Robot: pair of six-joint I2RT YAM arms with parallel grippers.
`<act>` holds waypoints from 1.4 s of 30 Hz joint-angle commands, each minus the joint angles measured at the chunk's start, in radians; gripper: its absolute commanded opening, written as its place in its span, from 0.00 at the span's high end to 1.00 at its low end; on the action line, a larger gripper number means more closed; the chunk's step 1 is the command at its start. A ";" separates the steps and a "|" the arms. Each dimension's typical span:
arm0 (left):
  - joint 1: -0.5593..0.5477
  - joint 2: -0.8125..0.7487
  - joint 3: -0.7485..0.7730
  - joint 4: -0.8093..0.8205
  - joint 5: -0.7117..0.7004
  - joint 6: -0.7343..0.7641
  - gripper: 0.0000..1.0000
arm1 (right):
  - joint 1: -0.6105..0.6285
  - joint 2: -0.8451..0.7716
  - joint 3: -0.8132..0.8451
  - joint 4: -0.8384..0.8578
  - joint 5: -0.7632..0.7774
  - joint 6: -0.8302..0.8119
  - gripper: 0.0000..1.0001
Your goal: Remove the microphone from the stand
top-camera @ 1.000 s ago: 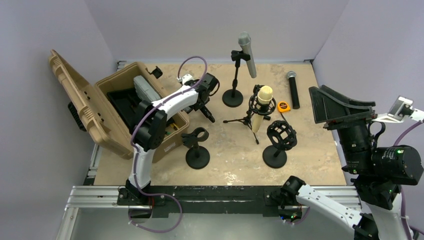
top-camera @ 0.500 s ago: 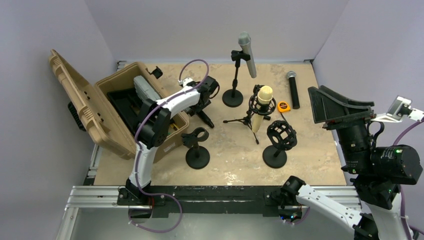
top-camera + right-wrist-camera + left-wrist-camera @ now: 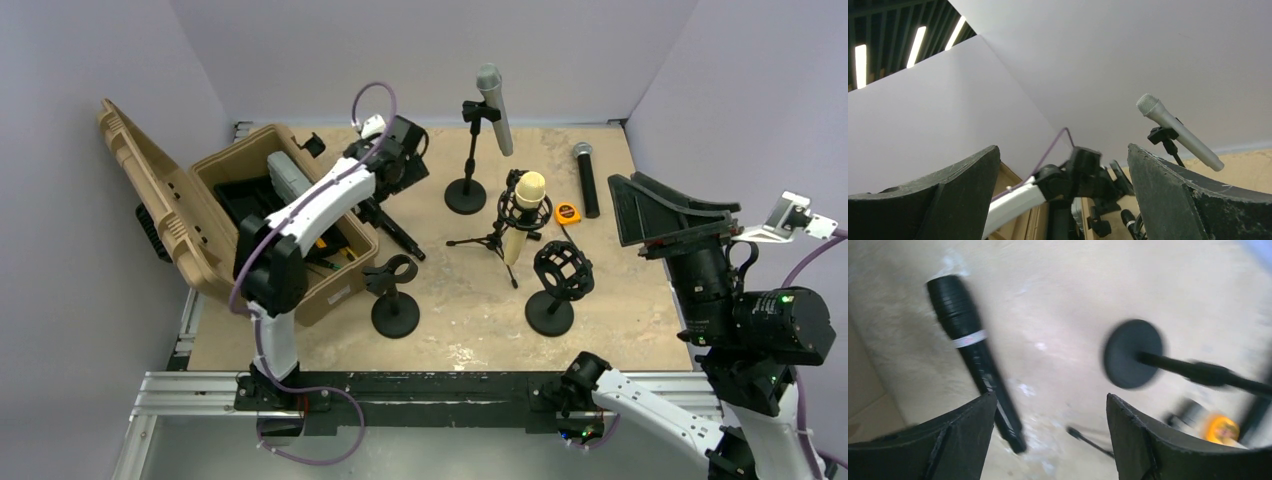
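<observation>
A black microphone (image 3: 400, 237) lies flat on the table beside the tan case; in the left wrist view this black microphone (image 3: 973, 355) has a white band and lies beside the left finger. My left gripper (image 3: 385, 185) hangs above it, open and holding nothing (image 3: 1050, 397). An empty clip stand (image 3: 393, 290) is in front of it. A silver microphone (image 3: 495, 108) sits in a tall stand (image 3: 466, 190). A gold microphone (image 3: 525, 215) rests in a tripod shock mount. My right gripper (image 3: 650, 215) is open at the far right, its jaws empty (image 3: 1063, 147).
The open tan case (image 3: 200, 220) fills the left side. An empty shock-mount stand (image 3: 560, 285) is front centre. Another black microphone (image 3: 586, 178) and an orange tape measure (image 3: 567, 212) lie at the back right. The tall stand's round base (image 3: 1133, 360) is near my left gripper.
My left gripper has opened, let go of the black microphone and risen back toward the rear. The microphone stays on the table. The right arm barely moved.
</observation>
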 commanded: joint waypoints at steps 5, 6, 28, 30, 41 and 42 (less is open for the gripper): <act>0.001 -0.349 -0.008 0.293 0.390 0.233 0.23 | 0.000 0.017 -0.023 0.022 -0.015 -0.030 0.02; 0.001 -0.370 -0.016 0.316 0.463 0.244 0.23 | 0.001 0.019 -0.026 0.021 -0.015 -0.032 0.02; -0.431 -0.591 -0.077 0.533 1.005 0.679 0.29 | 0.000 0.039 -0.046 -0.042 0.058 -0.022 0.02; -0.439 -0.582 -0.077 0.512 0.988 0.686 0.30 | 0.000 0.076 -0.035 -0.059 0.094 -0.020 0.02; -0.512 -0.590 -0.107 0.484 0.882 0.737 0.30 | -0.126 0.380 0.111 -0.167 0.499 -0.088 0.01; -0.524 -0.582 -0.106 0.480 0.865 0.741 0.30 | -0.232 0.378 0.096 -0.101 0.403 -0.150 0.01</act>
